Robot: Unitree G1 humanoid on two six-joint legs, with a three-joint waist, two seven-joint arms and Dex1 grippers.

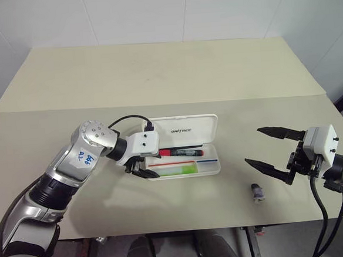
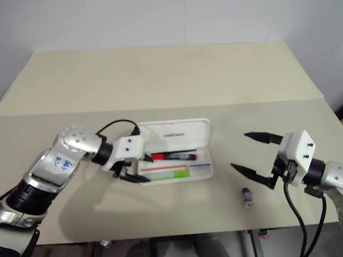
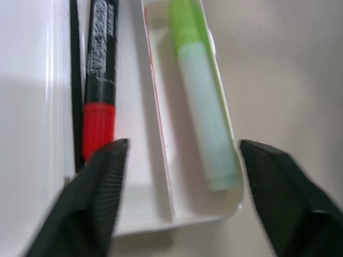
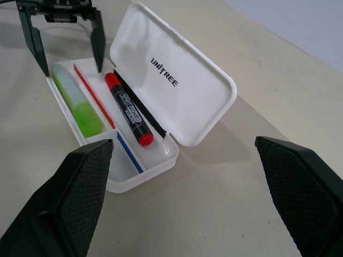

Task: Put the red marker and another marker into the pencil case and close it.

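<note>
From the head views I saw a beige table [image 1: 156, 76] against white walls, with one open pencil case [image 1: 186, 130] at centre holding one red marker [image 1: 181, 153] and one green marker [image 1: 177, 170], while the wrist views showed the left gripper [image 4: 64, 40] and right gripper [image 2: 257, 158], jaws apart.
</note>
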